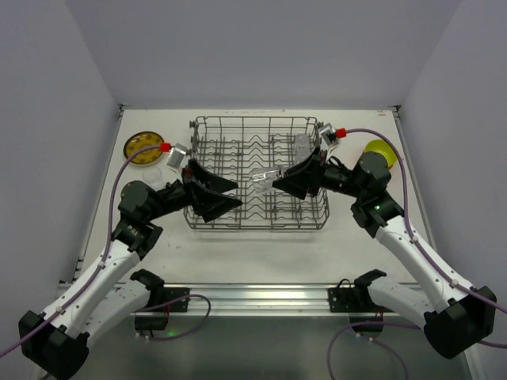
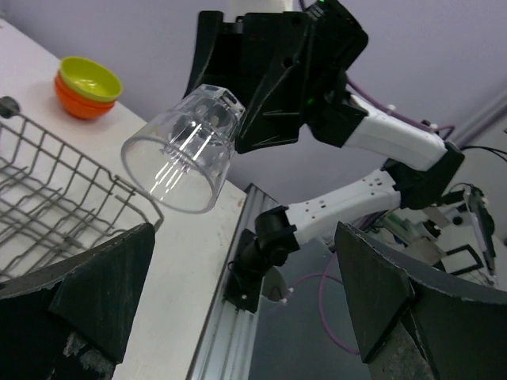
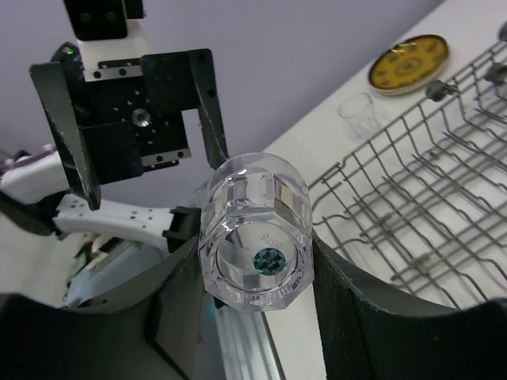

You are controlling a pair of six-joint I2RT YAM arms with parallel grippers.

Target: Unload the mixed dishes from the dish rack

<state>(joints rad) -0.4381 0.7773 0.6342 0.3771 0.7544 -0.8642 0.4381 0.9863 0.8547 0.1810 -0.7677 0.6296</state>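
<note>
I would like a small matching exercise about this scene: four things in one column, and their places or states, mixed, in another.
Things:
1. clear glass
2. left gripper
3. patterned plate
4. yellow-green bowl

Places or states:
a. stacked on an orange bowl
b. lying on the table, left of the dish rack
c. held by the right gripper over the rack
d. wide open, holding nothing

Pairs: 1-c, 2-d, 3-b, 4-a

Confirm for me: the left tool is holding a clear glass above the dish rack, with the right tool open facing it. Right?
Not quite. The right tool holds the clear glass, as the right wrist view shows; the left tool is the open one facing it above the dish rack.
</note>
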